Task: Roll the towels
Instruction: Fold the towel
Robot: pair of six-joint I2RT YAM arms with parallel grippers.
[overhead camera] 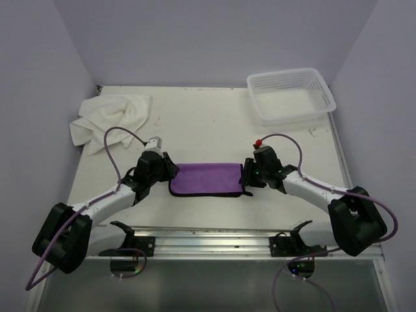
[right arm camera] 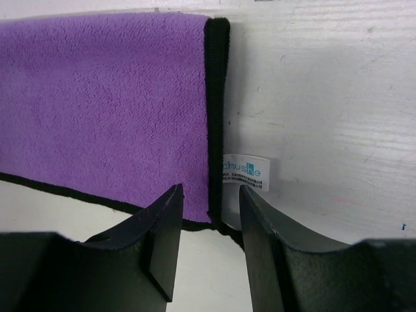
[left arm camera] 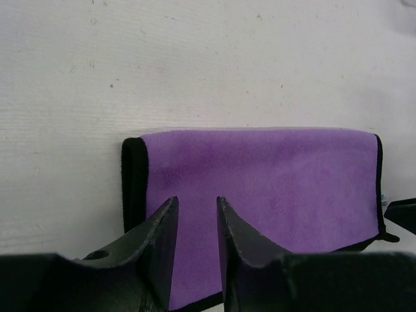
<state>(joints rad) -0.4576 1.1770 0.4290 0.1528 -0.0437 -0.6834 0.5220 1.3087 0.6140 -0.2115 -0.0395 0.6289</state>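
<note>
Beyond the metal rail (overhead camera: 214, 237) at the table's (overhead camera: 208, 123) near edge, both arms reach inward to a purple towel (overhead camera: 207, 177) lying flat as a folded strip at mid-table. The left gripper (left arm camera: 196, 203) sits at its left end, the right gripper (right arm camera: 210, 190) at its right. The right wrist view most clearly shows a small white label (right arm camera: 246, 170) lying on the table just beside the towel's dark right edging. Only the overhead view takes in the crumpled white towel (overhead camera: 107, 120) at the far left and the white basket (overhead camera: 290, 96) at the far right, both well apart from the arms. The left jaws stand slightly apart over purple cloth. The right jaws stand a little wider, straddling the dark right edge. Neither is seen clamping anything.
</note>
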